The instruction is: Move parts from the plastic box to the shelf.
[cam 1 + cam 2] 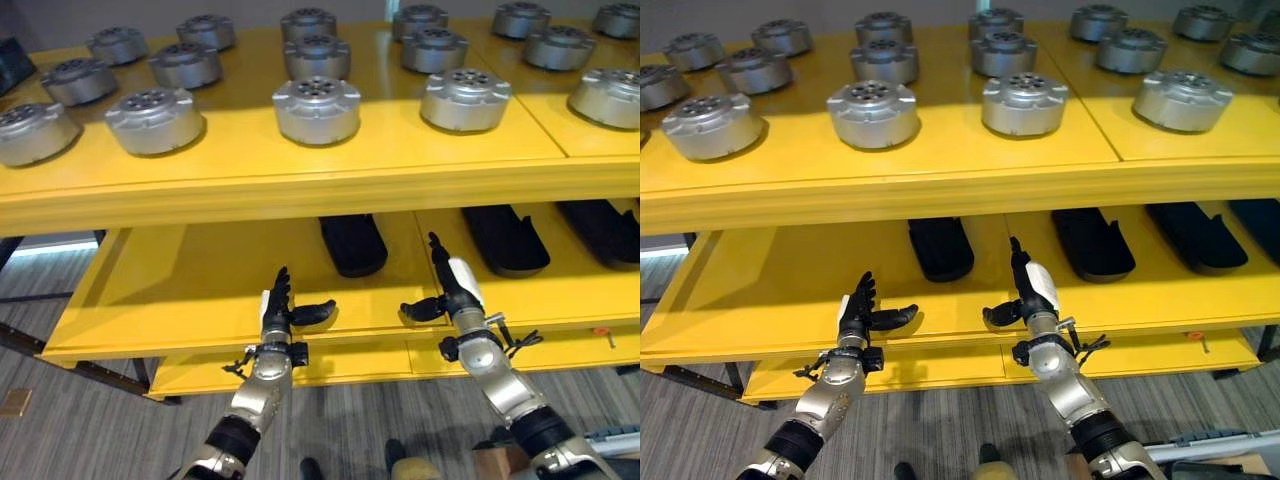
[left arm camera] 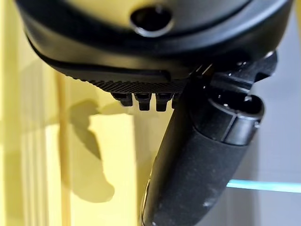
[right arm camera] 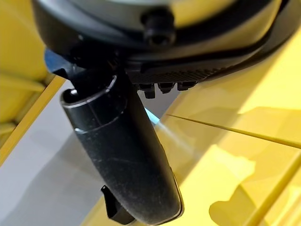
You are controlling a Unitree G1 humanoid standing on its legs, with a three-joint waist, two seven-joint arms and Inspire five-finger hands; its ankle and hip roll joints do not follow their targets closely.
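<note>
Several round silver metal parts point(image 1: 316, 108) stand in rows on the top board of a yellow shelf point(image 1: 300, 185). My left hand point(image 1: 278, 308) is raised in front of the lower shelf board point(image 1: 170, 290), fingers pointing forward and thumb out to the side, holding nothing. My right hand point(image 1: 452, 283) is up beside it, also open with its thumb pointing toward the left hand. In the wrist views the left thumb point(image 2: 197, 169) and the right thumb point(image 3: 127, 165) stick out over yellow shelf surface.
At least four long black trays point(image 1: 352, 243) lie on the lower shelf behind my hands. The left part of the lower board is bare yellow. Grey floor point(image 1: 60, 420) lies below the shelf's front edge.
</note>
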